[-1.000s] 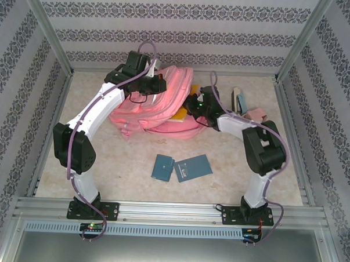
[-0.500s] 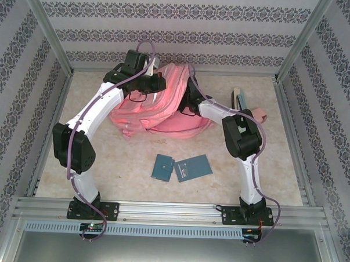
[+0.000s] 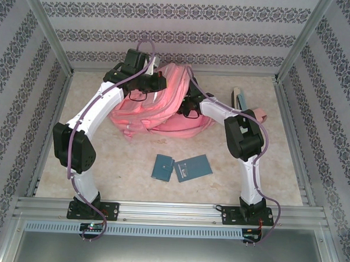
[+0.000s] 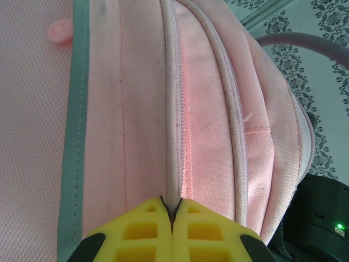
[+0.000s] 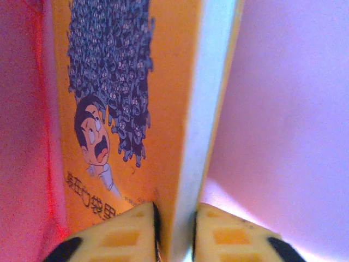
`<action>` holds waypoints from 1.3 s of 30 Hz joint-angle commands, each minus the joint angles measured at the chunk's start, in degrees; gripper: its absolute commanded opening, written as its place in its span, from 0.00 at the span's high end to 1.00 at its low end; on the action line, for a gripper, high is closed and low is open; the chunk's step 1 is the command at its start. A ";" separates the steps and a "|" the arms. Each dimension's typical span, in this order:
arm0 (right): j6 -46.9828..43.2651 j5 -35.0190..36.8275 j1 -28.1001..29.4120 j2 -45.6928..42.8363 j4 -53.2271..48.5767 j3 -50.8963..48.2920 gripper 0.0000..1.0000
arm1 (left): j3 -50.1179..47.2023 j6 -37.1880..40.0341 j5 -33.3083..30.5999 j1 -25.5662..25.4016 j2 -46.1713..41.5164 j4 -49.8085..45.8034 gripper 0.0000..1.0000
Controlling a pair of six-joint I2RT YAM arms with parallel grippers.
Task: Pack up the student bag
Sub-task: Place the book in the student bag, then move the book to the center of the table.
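The student bag, a large pink backpack, lies at the back middle of the table. My left gripper sits at its top, shut on a piped seam edge of the bag, with the yellow fingertips pinching the fabric. My right gripper reaches into the bag's opening from the right. In the right wrist view it is shut on an orange book with a cartoon cover, held edge-on, with pink bag fabric on both sides.
Two teal notebooks lie flat in the middle of the table in front of the bag. Upright books and a small pink box stand at the back right. Metal rails edge the table.
My right arm has swung left and pushed the orange book from the bag's mouth into the bag, so the book no longer shows from above. The left arm has stayed still.
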 commanded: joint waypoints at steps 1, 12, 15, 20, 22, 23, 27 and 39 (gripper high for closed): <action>-1.13 -1.31 0.48 1.28 -0.86 3.12 0.86 | 2.65 -0.58 4.33 0.12 -0.47 5.58 1.00; 2.62 -6.76 1.54 9.85 -1.82 14.37 0.63 | 2.30 1.22 7.67 0.05 -0.29 4.87 1.00; 1.03 -6.20 1.07 7.22 -2.71 12.58 0.56 | 2.45 1.99 3.86 0.13 -0.33 2.37 1.00; -2.51 -5.43 -0.54 -1.26 -1.96 3.74 0.48 | 1.26 2.59 -1.37 0.88 -0.88 0.10 1.00; -4.21 -4.59 -1.07 -5.24 -2.11 -0.27 0.44 | 0.27 2.59 -2.82 1.17 -1.41 0.18 1.00; -5.13 -4.22 -1.39 -7.35 -2.39 -2.23 0.42 | -0.16 2.45 -3.36 1.36 -1.76 0.35 1.00; -7.97 -2.94 -2.31 -14.81 -3.47 -10.10 0.41 | -1.89 2.01 -4.38 1.94 -2.31 1.05 1.00; -17.85 1.44 -0.26 -38.72 -7.30 -38.80 0.61 | -5.09 3.66 -10.24 2.31 -0.79 -2.00 1.00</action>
